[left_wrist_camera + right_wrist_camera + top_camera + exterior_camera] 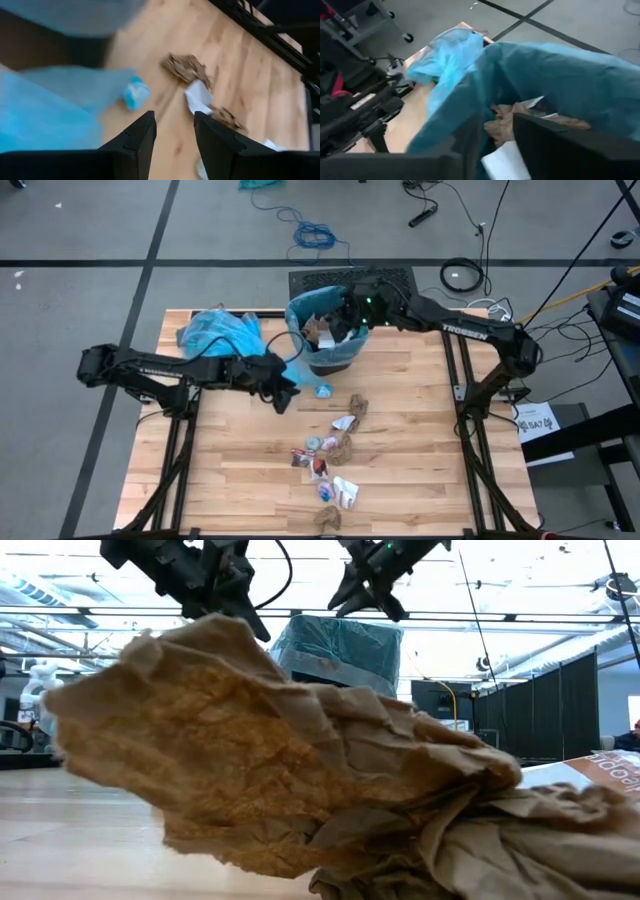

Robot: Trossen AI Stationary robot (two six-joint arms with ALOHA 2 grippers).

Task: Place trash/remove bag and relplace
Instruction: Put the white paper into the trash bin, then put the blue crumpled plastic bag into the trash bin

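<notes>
Left gripper (287, 392) fingers apart, empty, beside blue-lined bin (300, 320). Right gripper (345, 315) over bin, state unclear. Right wrist view shows brown and white wads (507, 125) inside. Roughly ten crumpled scraps (345, 423) on table (420, 430); one spare blue bag (215, 330).

My right gripper (345, 315) hangs over the bin (327, 330) at the table's (420, 420) far edge, scraps inside it. My left gripper (287, 392) sits just left of it. Trash (335, 450) trails toward the near edge.
</notes>
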